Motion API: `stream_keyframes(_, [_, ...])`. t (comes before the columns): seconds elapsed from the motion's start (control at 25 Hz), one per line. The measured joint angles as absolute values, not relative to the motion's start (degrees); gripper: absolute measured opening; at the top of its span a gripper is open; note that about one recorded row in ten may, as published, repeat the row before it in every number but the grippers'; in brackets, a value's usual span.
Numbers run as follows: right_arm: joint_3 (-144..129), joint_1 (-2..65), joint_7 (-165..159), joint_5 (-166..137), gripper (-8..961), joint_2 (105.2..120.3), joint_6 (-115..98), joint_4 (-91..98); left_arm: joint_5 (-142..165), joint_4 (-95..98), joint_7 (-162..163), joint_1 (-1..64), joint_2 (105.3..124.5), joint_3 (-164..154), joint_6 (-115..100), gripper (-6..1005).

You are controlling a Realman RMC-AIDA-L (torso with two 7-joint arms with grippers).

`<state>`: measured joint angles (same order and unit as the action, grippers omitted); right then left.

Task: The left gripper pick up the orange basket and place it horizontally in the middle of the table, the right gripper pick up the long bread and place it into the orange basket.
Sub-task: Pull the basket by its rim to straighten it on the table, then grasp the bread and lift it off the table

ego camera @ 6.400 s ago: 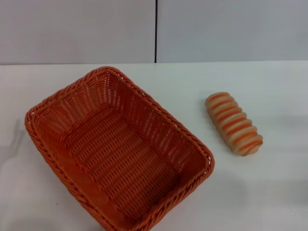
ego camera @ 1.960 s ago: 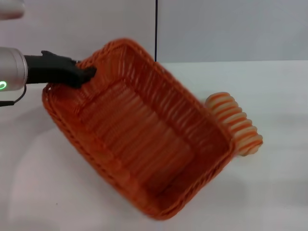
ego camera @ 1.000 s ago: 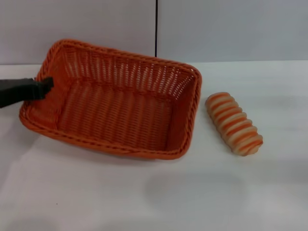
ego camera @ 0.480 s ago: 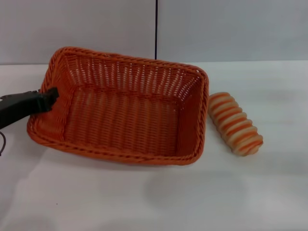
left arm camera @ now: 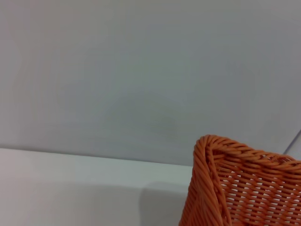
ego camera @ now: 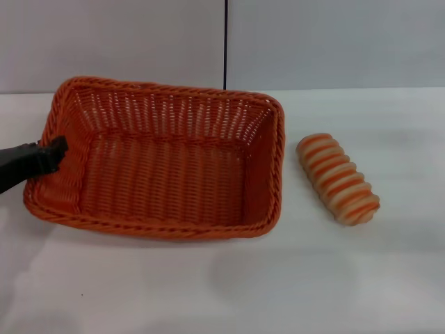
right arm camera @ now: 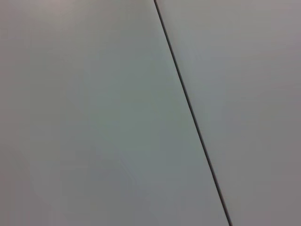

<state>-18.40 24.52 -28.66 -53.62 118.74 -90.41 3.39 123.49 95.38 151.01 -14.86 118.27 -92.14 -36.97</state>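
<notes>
The orange basket [ego camera: 163, 174] lies lengthwise across the white table [ego camera: 278, 285], left of centre, with nothing inside it. My left gripper [ego camera: 54, 152] reaches in from the left edge and is shut on the basket's left short rim. A corner of the basket [left arm camera: 235, 188] also shows in the left wrist view. The long bread [ego camera: 338, 179], cream with orange-brown stripes, lies on the table just right of the basket, apart from it. My right gripper is out of view.
A grey wall with a dark vertical seam [ego camera: 225, 43] stands behind the table. The right wrist view shows only that wall and the seam [right arm camera: 193, 117].
The left gripper came in, lifted the basket by its rim and turned it from diagonal to horizontal. Over the last half second basket and gripper shifted slightly left. The bread has not moved.
</notes>
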Motion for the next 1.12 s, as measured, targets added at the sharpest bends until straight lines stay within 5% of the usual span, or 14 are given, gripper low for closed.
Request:
stream_keyframes(0.4, [-18.8,24.5,-28.7,-53.6,576,118.84,-90.7,3.3,122.7,95.3,151.0,-15.0,118.12,-91.1,-38.8,185])
stream_keyframes(0.8, [-27.4,22.0,-35.7,-53.8,572,118.71,-90.6,9.6,115.5,93.1,144.6,-14.0,118.15,-84.8,-39.4,421])
stream_keyframes(1.12, [-30.9,17.0,-81.6,-78.2,568,118.11,-76.2,39.1,88.2,76.0,116.7,-6.7,118.17,-73.5,-41.7,705])
